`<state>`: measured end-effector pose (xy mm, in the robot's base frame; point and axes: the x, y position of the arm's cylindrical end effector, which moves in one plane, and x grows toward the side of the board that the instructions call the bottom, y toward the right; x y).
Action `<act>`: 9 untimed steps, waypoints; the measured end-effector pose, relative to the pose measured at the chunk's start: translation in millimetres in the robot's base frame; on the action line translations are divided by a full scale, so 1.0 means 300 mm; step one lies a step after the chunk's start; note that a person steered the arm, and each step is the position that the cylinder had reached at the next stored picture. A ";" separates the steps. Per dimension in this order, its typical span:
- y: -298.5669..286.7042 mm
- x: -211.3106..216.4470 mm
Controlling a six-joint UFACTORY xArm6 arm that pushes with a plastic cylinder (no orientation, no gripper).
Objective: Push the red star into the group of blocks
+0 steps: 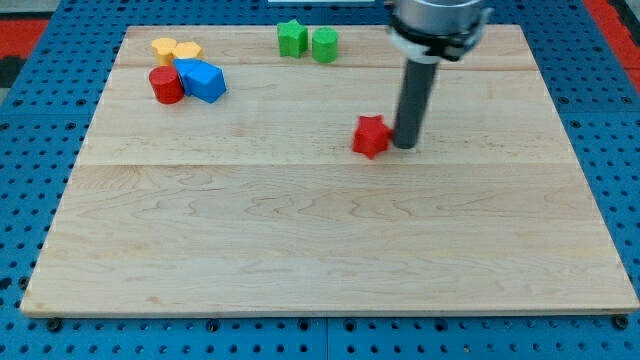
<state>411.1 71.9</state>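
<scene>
The red star (371,135) lies on the wooden board, a little right of centre in the upper half. My tip (405,146) stands right beside it, on its right side, touching or nearly touching it. A group of blocks sits at the view's upper left: a red cylinder (166,85), two blue blocks (202,79) and two yellow blocks (176,49) close together. Two green blocks (307,41) sit side by side at the view's top centre.
The wooden board (330,250) rests on a blue perforated table (30,150). The arm's grey and dark housing (437,25) hangs over the board's top right part.
</scene>
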 end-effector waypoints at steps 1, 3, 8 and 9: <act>-0.161 -0.001; -0.628 -0.181; -0.552 0.169; -0.729 0.169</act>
<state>461.7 -147.0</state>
